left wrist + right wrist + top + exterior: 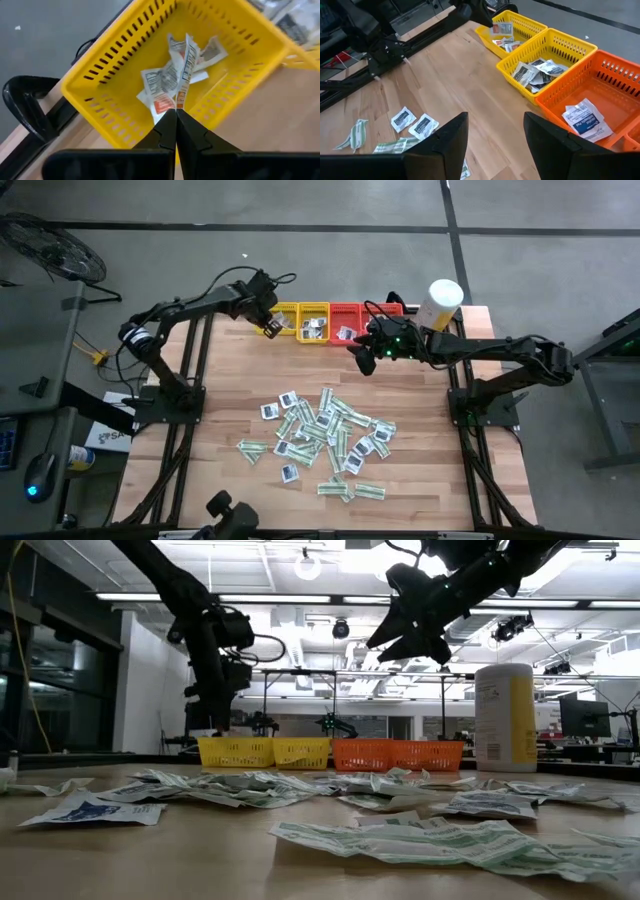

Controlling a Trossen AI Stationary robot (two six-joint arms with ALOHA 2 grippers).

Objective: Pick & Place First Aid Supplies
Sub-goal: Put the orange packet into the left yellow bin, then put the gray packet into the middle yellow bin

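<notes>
Across the middle of the wooden bench (220, 390) the first aid supplies (325, 442) lie flat in a loose heap, the narrow white-and-green strips pointing every which way with no shared long axis, and the row of yellow and red trays (330, 320) stands along the far edge, well apart from the heap. Above the red trays the right pincer (364, 356) hangs with its fingers partly open and nothing between them, the heap lying nearer the front edge. At the end yellow tray (125, 65) the left pincer (176, 122) is pressed together just over the few crumpled packets (175, 70) inside, and I cannot tell whether it touches them.
</notes>
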